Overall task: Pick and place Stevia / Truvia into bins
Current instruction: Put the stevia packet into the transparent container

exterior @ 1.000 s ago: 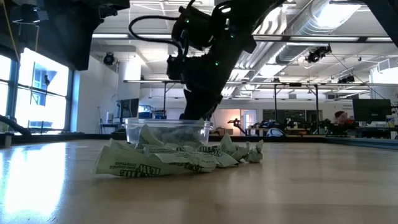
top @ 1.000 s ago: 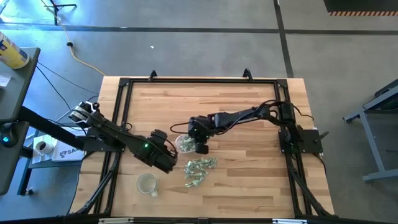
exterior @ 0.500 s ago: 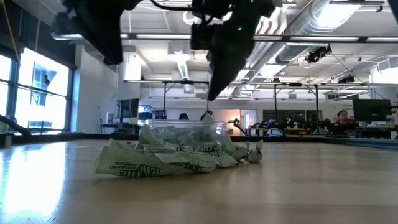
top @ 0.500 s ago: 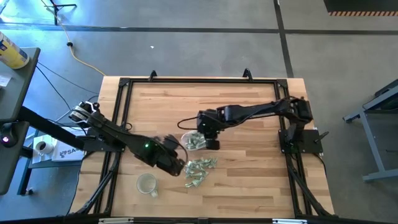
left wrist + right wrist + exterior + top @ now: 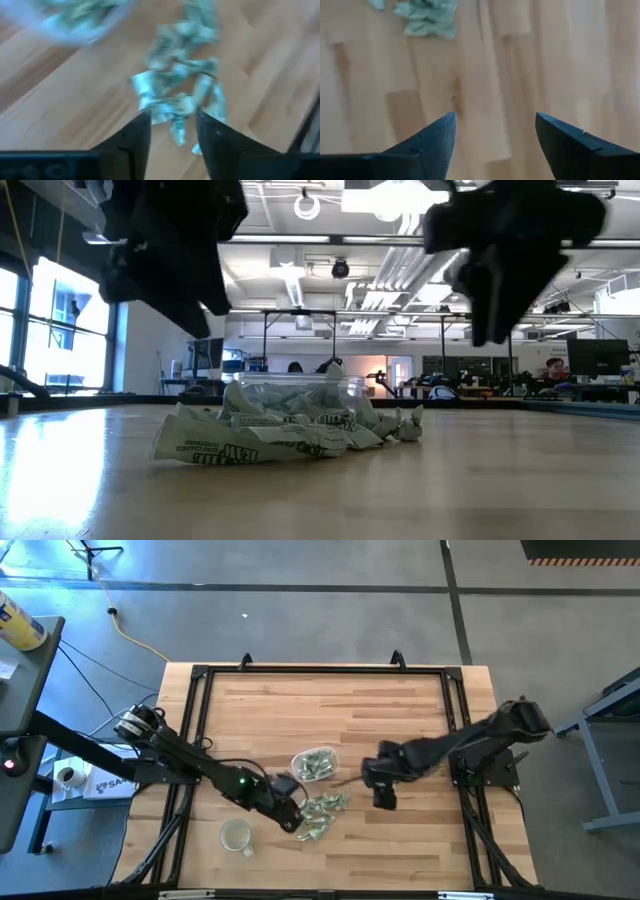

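Observation:
The clear tub [image 5: 314, 764] stands on the table's middle with several green and white sachets in it; it also shows in the low view [image 5: 290, 393]. A loose pile of sachets [image 5: 322, 812] lies on the wood just near of it, and shows in the low view [image 5: 275, 436] and the left wrist view [image 5: 180, 85]. My left gripper [image 5: 294, 820] is open at the pile's left edge, above it, and its fingers [image 5: 141, 131] frame the nearest sachets. My right gripper [image 5: 382, 800] is open and empty over bare wood right of the pile, fingers wide [image 5: 437, 137].
A round clear cup [image 5: 236, 836] stands near the front edge, left of the pile. A black frame [image 5: 200, 680] runs around the table top. The far half of the table [image 5: 330, 710] is bare wood.
My right gripper has drawn away from the tub, toward the table's right edge and a little nearer, and has risen. My left gripper has moved right and toward the near edge, up to the sachet pile. The tub has shifted a little to the right, and the pile has stayed where it was.

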